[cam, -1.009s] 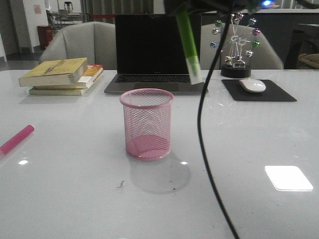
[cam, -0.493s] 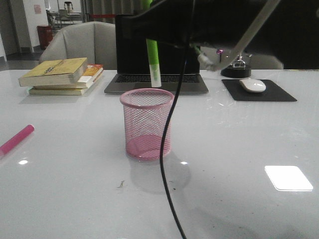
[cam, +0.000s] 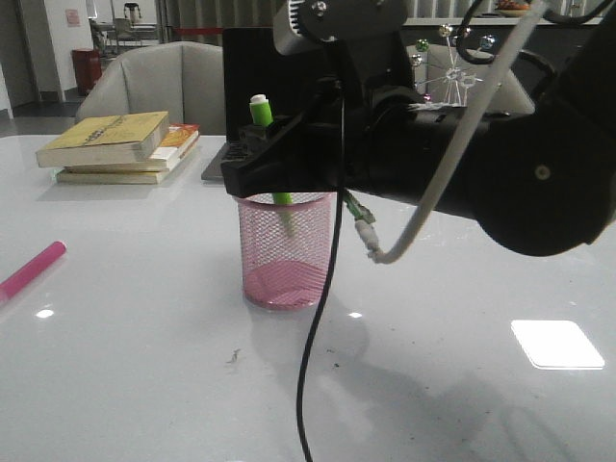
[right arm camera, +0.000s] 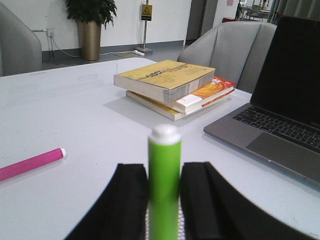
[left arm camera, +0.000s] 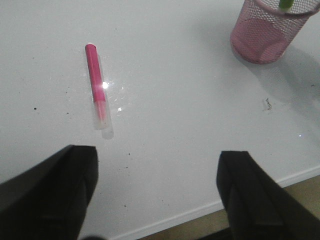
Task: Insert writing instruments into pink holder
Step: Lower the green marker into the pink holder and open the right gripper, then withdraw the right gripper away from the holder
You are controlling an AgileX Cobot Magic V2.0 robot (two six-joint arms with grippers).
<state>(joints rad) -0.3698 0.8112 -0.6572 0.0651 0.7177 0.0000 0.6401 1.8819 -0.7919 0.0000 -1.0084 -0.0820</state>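
From the front we see the right gripper (cam: 274, 154) clamped on the green marker (cam: 261, 111), whose lower part already sits inside the pink cup (cam: 285, 250) while its whitish top sticks up above the jaws; half a second ago the marker hung above the rim with its tip just over the opening, so it has come down into the mesh. The pink marker (cam: 32, 270) lies flat on the table (cam: 135, 385) well to the left, where it lay before. We judge both markers light, stiff and smooth-sided, best pinched across the barrel near the middle; the wire cup looks light enough to tip if nudged. In the left wrist view the pink marker (left arm camera: 96, 85) rests alone on the table, the cup (left arm camera: 265, 30) far off, and the left gripper (left arm camera: 157, 195) hangs spread wide and empty. In the right wrist view the green marker (right arm camera: 164, 185) stands upright, squeezed between the two dark fingers (right arm camera: 127, 200), with books (right arm camera: 172, 87) and a laptop (right arm camera: 280, 130) beyond
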